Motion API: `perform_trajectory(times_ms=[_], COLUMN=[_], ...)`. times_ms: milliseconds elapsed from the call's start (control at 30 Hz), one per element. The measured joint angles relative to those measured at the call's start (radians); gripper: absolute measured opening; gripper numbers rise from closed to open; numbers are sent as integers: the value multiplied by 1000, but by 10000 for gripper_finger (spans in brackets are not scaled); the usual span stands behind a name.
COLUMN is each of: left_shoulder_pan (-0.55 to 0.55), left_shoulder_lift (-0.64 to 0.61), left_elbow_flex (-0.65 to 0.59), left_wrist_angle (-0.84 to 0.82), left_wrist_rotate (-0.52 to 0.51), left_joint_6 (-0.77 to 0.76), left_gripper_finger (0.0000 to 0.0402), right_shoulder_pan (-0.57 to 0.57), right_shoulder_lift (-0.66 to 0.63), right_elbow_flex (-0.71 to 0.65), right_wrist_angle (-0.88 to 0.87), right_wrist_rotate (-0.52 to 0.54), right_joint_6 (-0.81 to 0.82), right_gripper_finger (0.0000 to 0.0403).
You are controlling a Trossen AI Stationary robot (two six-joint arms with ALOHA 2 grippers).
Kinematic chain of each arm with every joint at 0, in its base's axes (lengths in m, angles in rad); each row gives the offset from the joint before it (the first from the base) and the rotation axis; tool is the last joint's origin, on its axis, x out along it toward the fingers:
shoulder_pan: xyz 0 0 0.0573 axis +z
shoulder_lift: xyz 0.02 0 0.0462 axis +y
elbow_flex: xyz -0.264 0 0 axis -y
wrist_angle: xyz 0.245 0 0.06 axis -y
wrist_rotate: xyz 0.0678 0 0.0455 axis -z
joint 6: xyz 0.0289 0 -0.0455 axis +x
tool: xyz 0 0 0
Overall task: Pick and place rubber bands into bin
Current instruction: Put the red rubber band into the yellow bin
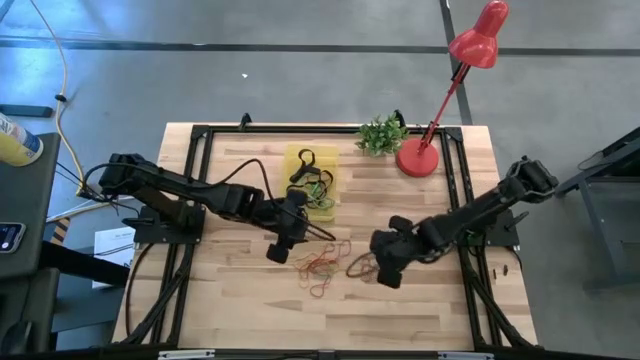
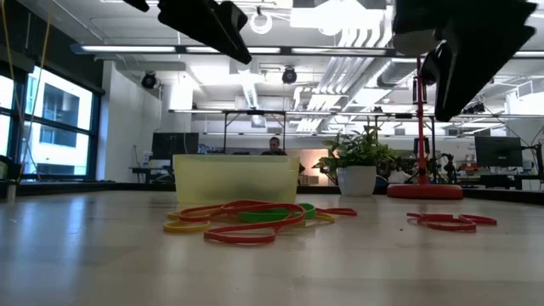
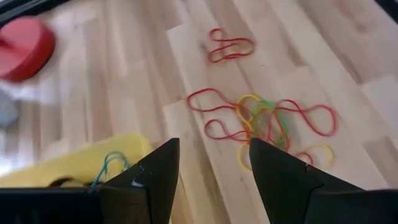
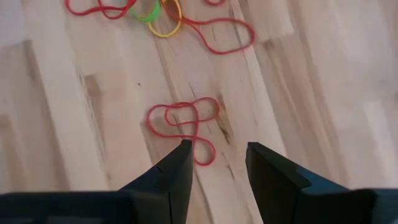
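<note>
- Two grippers up off the table, nothing pinched in either.
- Left gripper (image 1: pixel 279 247) hung just past the bin's (image 1: pixel 294 158) front corner, on the side facing the loose pile; fingers (image 3: pixel 155 180) spread apart with bare wood showing between them.
- Right gripper (image 1: pixel 385 268) sat well out from the bin, past the pile; fingers (image 4: pixel 177 174) parted too, a red band (image 4: pixel 184 126) lying flat on the wood right off the tips, not touched as far as could be told.
- Bin itself: yellow, shallow, parked toward the far edge of the table (image 1: pixel 420 310), already with some rubber bands inside – black loop (image 1: pixel 304 165) plus green ones (image 1: pixel 320 193).
- Main pile of rubber bands (image 1: pixel 322 263) sprawled on the wood just in front of the bin: red, orange, yellow, one green, all tangled and overlapping.
- Separate darker red band (image 1: pixel 360 265) a bit farther from the bin than the pile, right beside the right gripper.
- Little green plant (image 1: pixel 381 134) just beside the bin along the far edge, red lamp base (image 1: pixel 417 157) beyond that.
- From table level, pile lay flat in front of the bin's wall, both arms hovering overhead.
</note>
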Motion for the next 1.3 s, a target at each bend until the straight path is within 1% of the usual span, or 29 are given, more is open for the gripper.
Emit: perform_trajectory(times_ms=[67,133,233,300,467,600,667,767,933,1167,1300], left_shoulder_pan=[0,0,0,-6,-14,-12,-11,-11,-11,-11,-11], left_shoulder_lift=[0,0,0,0,0,0,0,0,0,0,0], left_elbow_flex=[0,0,0,0,0,0,0,0,0,0,0], left_wrist_angle=[0,0,0,-5,-10,-16,-16,-16,-15,-15,-15], left_wrist_rotate=[-24,-27,-32,-38,-87,-131,-137,-148,-167,-177,-185], left_joint_6=[-52,-101,-136,-148,-162,-162,-162,-161,-159,-165,-182], left_gripper_finger=[184,184,184,184,184,184,184,184,184,184,184], right_shoulder_pan=[35,62,94,109,127,126,126,126,123,123,122], right_shoulder_lift=[0,0,0,0,0,0,0,0,10,114,178], right_elbow_flex=[-1,-24,-97,-160,-289,-353,-361,-361,-361,-335,-291], right_wrist_angle=[6,65,191,313,530,616,627,631,631,665,668], right_wrist_rotate=[43,55,46,35,40,56,62,83,86,46,77], right_joint_6=[-12,-33,-51,-54,16,64,58,6,-86,-168,-171], right_gripper_finger=[139,139,139,139,139,139,139,139,139,139,139])
